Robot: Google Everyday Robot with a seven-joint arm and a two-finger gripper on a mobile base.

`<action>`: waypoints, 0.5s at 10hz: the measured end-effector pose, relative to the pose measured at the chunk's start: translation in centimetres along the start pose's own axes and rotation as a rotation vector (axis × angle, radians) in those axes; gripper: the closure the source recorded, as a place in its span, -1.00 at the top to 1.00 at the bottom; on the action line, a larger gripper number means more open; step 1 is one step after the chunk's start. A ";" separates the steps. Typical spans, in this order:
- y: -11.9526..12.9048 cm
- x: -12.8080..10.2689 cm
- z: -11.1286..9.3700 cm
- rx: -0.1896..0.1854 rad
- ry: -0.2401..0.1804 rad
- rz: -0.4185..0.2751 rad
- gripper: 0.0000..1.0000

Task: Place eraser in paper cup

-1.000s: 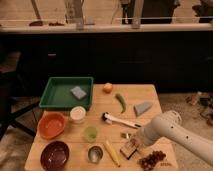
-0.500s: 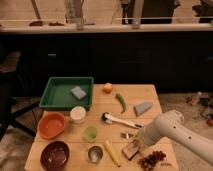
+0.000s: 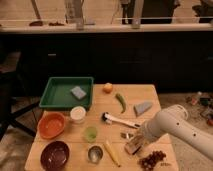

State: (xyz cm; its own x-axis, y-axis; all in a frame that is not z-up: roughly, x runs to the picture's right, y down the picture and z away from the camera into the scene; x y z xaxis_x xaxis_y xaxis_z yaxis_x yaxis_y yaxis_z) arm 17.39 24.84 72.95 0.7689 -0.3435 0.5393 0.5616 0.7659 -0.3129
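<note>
The eraser (image 3: 133, 146), a small tan block, is raised above the wooden table (image 3: 150, 95) near the front right. My gripper (image 3: 129, 136) is right over it at the end of the white arm (image 3: 172, 125), which reaches in from the right. It holds the eraser. The white paper cup (image 3: 77, 114) stands upright left of centre, between the green tray and the orange bowl, well to the left of the gripper.
A green tray (image 3: 55, 97) holds a grey-blue sponge (image 3: 78, 92). Around stand an orange bowl (image 3: 51, 125), a dark bowl (image 3: 55, 155), a green cup (image 3: 90, 133), a metal cup (image 3: 95, 153), a brush (image 3: 117, 120), a grey wedge (image 3: 142, 107), grapes (image 3: 152, 160), a green pepper (image 3: 120, 102) and an orange fruit (image 3: 107, 88).
</note>
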 end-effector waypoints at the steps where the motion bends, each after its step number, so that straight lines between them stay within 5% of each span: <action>1: -0.7 -0.2 -0.7 -0.002 0.005 -0.007 -1.00; 5: -2.3 -0.6 -2.2 0.003 0.015 -0.033 -1.00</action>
State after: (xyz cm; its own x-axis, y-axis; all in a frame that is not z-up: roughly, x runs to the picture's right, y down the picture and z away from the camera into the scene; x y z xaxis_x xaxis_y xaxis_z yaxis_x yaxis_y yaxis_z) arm 16.33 22.06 71.63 0.7546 -0.3767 0.5373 0.5857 0.7558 -0.2927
